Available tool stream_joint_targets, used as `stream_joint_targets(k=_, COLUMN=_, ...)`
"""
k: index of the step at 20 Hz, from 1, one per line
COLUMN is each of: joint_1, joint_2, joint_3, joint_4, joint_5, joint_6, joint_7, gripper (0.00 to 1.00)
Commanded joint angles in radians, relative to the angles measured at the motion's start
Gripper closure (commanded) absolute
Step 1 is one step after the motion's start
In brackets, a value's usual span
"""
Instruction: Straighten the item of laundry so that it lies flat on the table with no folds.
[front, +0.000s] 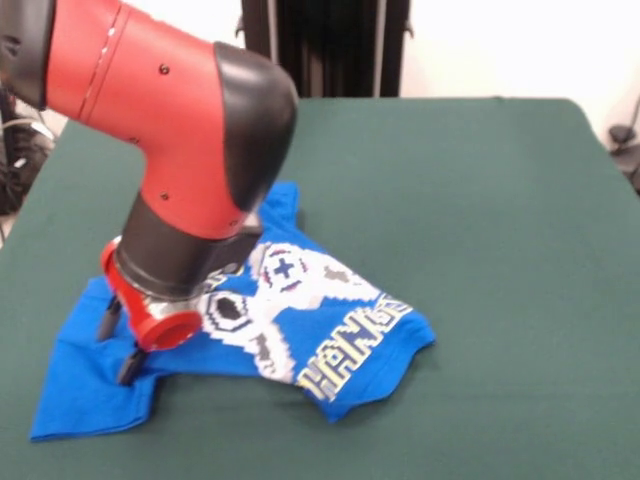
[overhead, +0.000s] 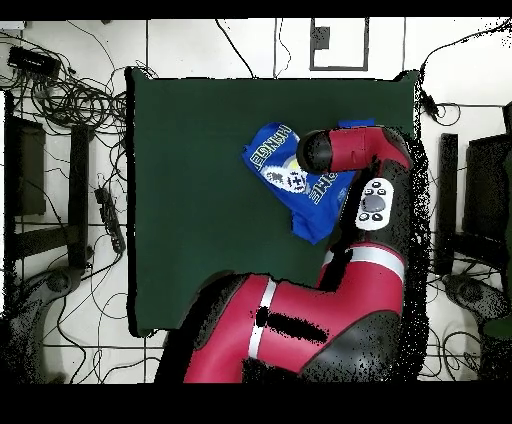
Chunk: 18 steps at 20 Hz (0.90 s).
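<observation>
Front view shows the small bright blue short-sleeved T-shirt (front: 330, 330) lying rumpled on the dark green felt-like tabletop (front: 480, 200), toward the picture's left and lower part. Its white-grey pixel controller print faces up, and the yellow-white outlined lettering runs slantwise along a folded edge at the lower right of the cloth. One part of the shirt reaches up toward the far side, half hidden behind the arm; another part spreads flat to the lower left corner, with a ridge of folded cloth between the two.

The red and black arm (front: 190, 130) bends down over the shirt's left half. At its end, below a red ring, sits the gripper (front: 118, 345), two dark fingers pointing down and left. Their tips lie at the blue cloth, one above the other with a gap between them, so they look spread apart rather than pinched on the fabric; I cannot tell whether they touch the shirt or hang just over it.

From the overhead view the shirt (overhead: 285, 170) sits in the tabletop's (overhead: 200, 200) right upper part, near the right edge, and the bulky arm (overhead: 350, 200) covers its right side. The gripper itself is hidden there under the wrist. Cables lie on the floor around the table.
</observation>
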<state>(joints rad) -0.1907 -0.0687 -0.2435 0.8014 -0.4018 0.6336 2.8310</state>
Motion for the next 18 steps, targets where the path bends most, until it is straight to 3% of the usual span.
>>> stream_joint_targets(k=1, joint_1=-0.009, joint_2=0.171, joint_3=0.017, joint_4=-0.001, joint_5=-0.098, joint_6=-0.082, joint_7=-0.069, gripper=0.00)
stream_joint_targets(k=8, joint_1=-0.042, joint_2=0.120, joint_3=0.099, joint_4=0.066, joint_5=-0.022, joint_6=0.016, joint_7=-0.166, gripper=0.00)
stream_joint_targets(k=14, joint_1=0.018, joint_2=0.143, joint_3=-0.008, joint_4=0.008, joint_5=-0.079, joint_6=0.016, joint_7=-0.064, gripper=0.00)
stream_joint_targets(k=18, joint_1=0.025, joint_2=0.125, joint_3=-0.012, joint_4=0.030, joint_5=-0.061, joint_6=0.023, joint_7=-0.065, gripper=0.00)
